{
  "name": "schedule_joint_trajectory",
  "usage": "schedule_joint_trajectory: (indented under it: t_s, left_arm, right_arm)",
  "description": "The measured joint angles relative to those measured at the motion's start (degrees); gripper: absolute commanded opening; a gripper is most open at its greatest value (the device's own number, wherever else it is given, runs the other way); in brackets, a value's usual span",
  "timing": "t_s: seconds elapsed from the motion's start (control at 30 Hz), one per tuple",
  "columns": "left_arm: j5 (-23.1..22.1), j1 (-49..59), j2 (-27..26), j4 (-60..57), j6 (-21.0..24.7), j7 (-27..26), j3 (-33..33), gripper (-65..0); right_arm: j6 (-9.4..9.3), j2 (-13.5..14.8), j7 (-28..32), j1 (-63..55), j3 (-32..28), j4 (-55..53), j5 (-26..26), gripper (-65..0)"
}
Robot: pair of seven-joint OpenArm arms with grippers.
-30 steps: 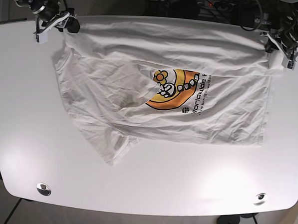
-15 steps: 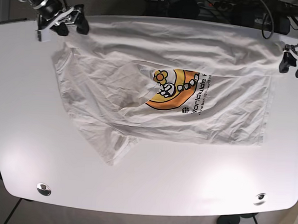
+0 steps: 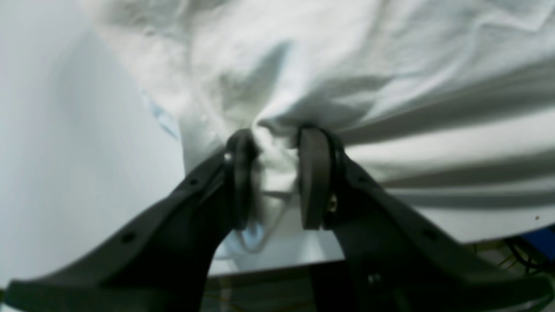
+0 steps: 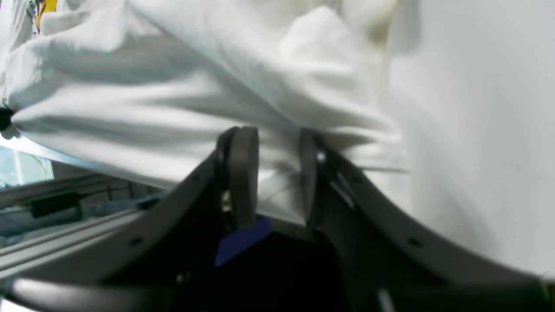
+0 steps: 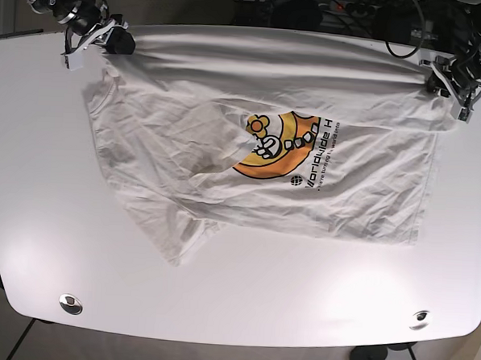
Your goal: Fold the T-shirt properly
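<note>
T-shirt (image 5: 259, 141) fabric is spread wrinkled across the white table (image 5: 242, 301), with its orange and yellow print (image 5: 276, 146) facing up near the middle. One sleeve (image 5: 177, 237) is seen pointing toward the table's near edge. The far edge of the shirt is pulled taut between the two arms at the table's back corners. The left gripper (image 3: 275, 182) is closed down on a bunched fold of cloth (image 3: 273, 143), which is pinched between its two dark fingers (image 3: 312, 173). The right gripper (image 4: 271, 177) is likewise narrowed on the cloth, a band of fabric (image 4: 277, 151) being held between its fingers (image 4: 243, 173).
</note>
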Motion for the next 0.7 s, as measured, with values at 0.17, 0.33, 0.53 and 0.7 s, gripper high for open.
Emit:
schedule_joint_trajectory:
  t_s: [0.17, 0.33, 0.53, 0.7]
  left_arm:
    - [-0.6, 4.0, -1.1, 0.4, -0.1, -0.3, -0.7, -49.2]
    - [-0.9, 5.2, -1.1, 1.0, 0.0, 0.5, -1.3, -49.0]
    - [2.8, 1.4, -0.4, 14.3, 0.6, 10.3, -4.4, -40.3]
    - [3.6, -8.2, -0.3, 21.5, 0.5, 10.6, 1.4, -34.7]
  right_arm:
    - [0.68, 0.2, 1.2, -1.3, 0.0, 0.8, -1.6, -48.4]
    - [-0.46, 0.0, -1.5, -4.9, 0.0, 8.9, -5.7, -48.4]
    - [-0.83, 0.1, -2.3, -3.4, 0.2, 19.4, -5.6, -47.7]
    - [-1.09, 0.5, -5.0, 9.1, -0.1, 16.4, -9.7, -42.5]
